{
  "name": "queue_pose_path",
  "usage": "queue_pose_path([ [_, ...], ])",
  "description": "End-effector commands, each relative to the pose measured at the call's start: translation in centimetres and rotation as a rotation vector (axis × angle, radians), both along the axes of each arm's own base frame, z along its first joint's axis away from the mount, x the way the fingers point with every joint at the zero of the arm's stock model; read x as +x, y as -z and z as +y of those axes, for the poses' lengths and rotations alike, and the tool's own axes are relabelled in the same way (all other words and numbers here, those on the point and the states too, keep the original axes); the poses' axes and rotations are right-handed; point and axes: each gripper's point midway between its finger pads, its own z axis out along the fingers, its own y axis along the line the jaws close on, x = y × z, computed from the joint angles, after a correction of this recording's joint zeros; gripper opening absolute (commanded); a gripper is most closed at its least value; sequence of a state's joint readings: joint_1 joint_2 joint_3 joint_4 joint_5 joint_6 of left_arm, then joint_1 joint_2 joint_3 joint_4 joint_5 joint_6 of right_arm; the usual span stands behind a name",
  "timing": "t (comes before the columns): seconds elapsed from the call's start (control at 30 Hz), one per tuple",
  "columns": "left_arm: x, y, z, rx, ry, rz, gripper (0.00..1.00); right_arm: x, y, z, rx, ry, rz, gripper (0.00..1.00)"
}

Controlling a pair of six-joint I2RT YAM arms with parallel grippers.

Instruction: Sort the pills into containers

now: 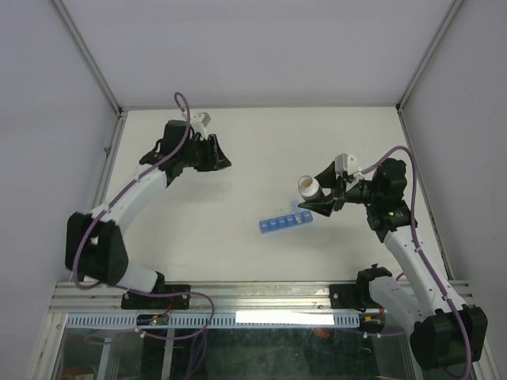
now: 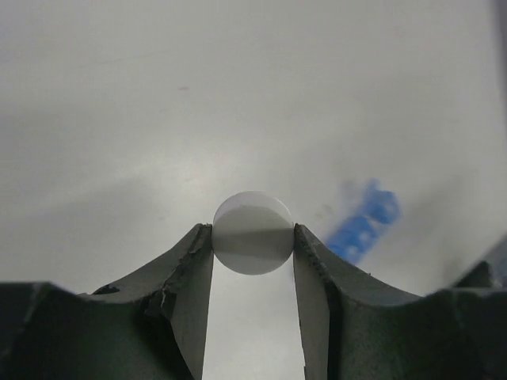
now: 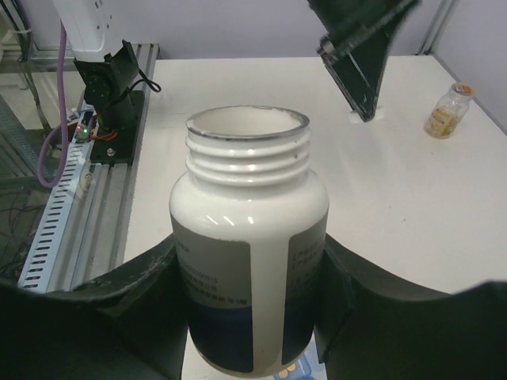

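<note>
Top external view gives the table whole, and both grippers read there as dark shapes whose fingers can be made out. The right wrist view shows one of them up close: the right gripper is clamped on the body of an uncapped white bottle, whose base is cut off by the lower edge and whose label print is too blurred to read. The containers, a short blue strip, lie flat on the table just beside that gripper, on its near-left side, and well apart from the left gripper. In the left wrist view they are only a blue smear beyond the right-hand finger. A small amber bottle stands on the table, off to the right in the right wrist view. The left jaws are closed on a white round bottle cap, pinched edge to edge at the tips.
</note>
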State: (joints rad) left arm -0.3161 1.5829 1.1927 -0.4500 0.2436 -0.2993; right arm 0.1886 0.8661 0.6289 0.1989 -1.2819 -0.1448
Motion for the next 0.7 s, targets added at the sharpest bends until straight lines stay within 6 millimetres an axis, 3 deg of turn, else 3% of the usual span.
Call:
queue_pose_path([
  [0.0,-7.7,-13.5,-6.9,-0.534,0.363,-0.271,0.27,-0.9,-1.3,-0.5,-0.062,-0.018,-0.089,0.00],
  [0.13,-13.4,-16.6,-9.0,-0.758,0.520,-0.324,0.27,-0.3,-0.3,-0.9,-0.129,0.030,-0.062,0.00],
  [0.23,-15.3,-17.3,-10.7,-0.820,0.591,-0.320,0.27,0.3,1.0,-0.8,-0.205,0.054,-0.030,0.00],
  [0.37,-15.6,-16.9,-12.4,-0.819,0.631,-0.306,0.27,0.7,3.0,-0.2,-0.296,0.069,-0.007,0.00],
  [0.67,-15.5,-14.0,-13.7,-0.800,0.624,-0.244,0.27,0.9,5.8,1.7,-0.400,0.050,0.020,0.00],
])
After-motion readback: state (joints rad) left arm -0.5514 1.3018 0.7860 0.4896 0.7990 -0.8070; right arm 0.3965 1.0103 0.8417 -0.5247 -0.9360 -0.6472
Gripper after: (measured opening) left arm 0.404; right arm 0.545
